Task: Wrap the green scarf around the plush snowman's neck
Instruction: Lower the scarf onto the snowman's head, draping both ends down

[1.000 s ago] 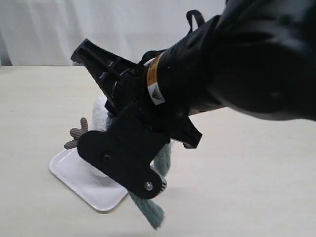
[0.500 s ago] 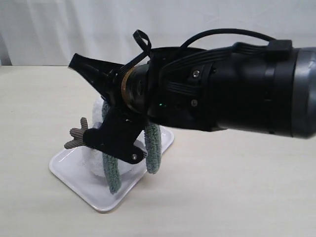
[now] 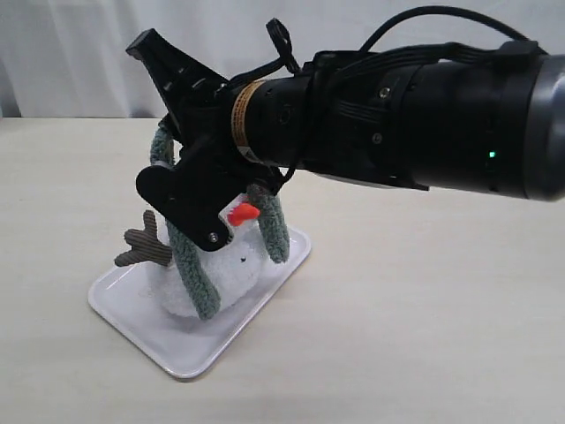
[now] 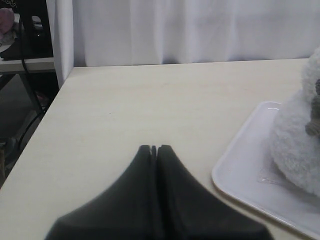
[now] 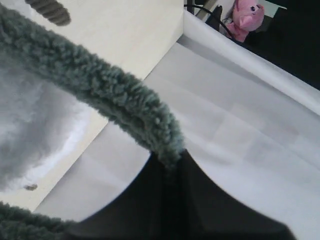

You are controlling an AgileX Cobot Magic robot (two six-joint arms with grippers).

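**Exterior:** right arm (image 3: 397,115) comes in from the right and crosses the middle. Its black end hardware sits over the top of the plush snowman (image 3: 237,265). Finger state is not readable from this angle.
- Snowman is upright on the white tray (image 3: 177,349), left of centre on the beige table (image 3: 424,336).
- Orange nose (image 3: 243,213) shows just under the hardware. One brown twig arm (image 3: 146,247) sticks out to the view's left.
- Green scarf (image 3: 190,269) is on the snowman. One strand hangs down the front on the left of the nose, with its end low near the tray.
- The other strand hangs on the right of the nose, with its end higher.
- Above the left strand the scarf arcs up and goes behind the hardware.

**Left wrist:** left gripper (image 4: 154,148) has its fingers pressed together with nothing between them, over bare table. A tray corner and the snowman's white lower body are off to one side, apart from the fingers. White curtain (image 4: 200,30) hangs behind the table.

**Right wrist:** right gripper (image 5: 171,167) has its fingers pressed together.
- A scarf strand runs across the frame straight into the tips and reads as pinched there.
- The snowman's white plush is close behind the strand, blurred.
- The twig arm tip is at the frame edge, and another bit of scarf is in a corner.
- A pink plush toy (image 5: 245,22) sits far in the background.
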